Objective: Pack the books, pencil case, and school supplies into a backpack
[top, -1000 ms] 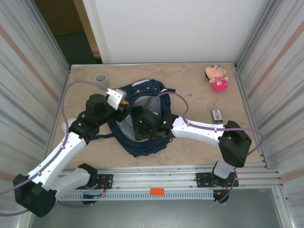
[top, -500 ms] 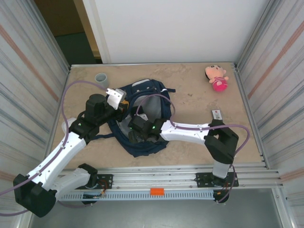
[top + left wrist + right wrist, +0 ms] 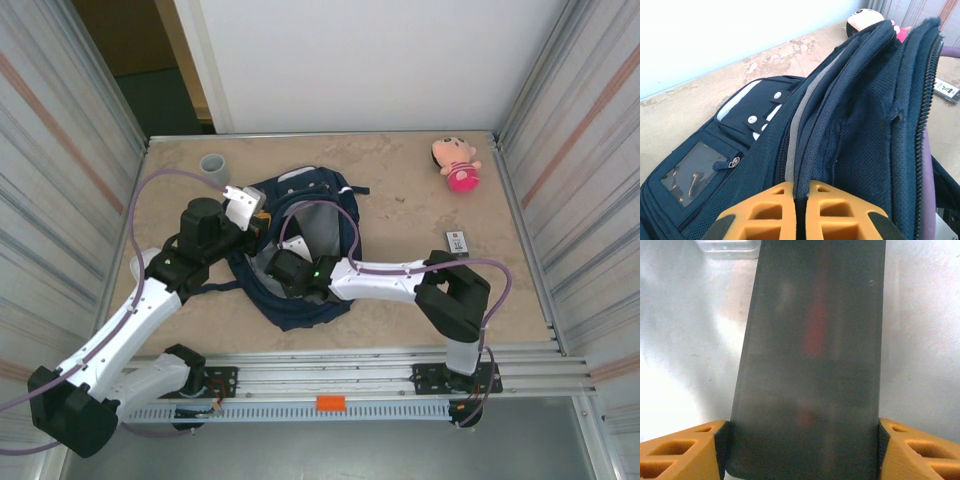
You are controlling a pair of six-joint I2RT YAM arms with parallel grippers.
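Backpack (image 3: 303, 312) lies mid-desk (image 3: 400, 195) with its mouth held up by the left pincer (image 3: 796, 189), whose orange fingers are clamped tight on the navy zip rim. Inside that mouth the right pincer (image 3: 802, 447) grips a dark see-through pencil case by its two long edges, against the pale lining. The cover is blurred, but a reddish thing inside shows through it. My worry is the release: if the case is let go before it lies flat against the lining, it may tip and wedge across the opening — or ride back out with the fingers when the arm pulls away. A slip of the left pinch would drop the flap onto the right arm. The whitish packet (image 3: 457, 243) sits on the desk, well apart to the right, not yet packed.
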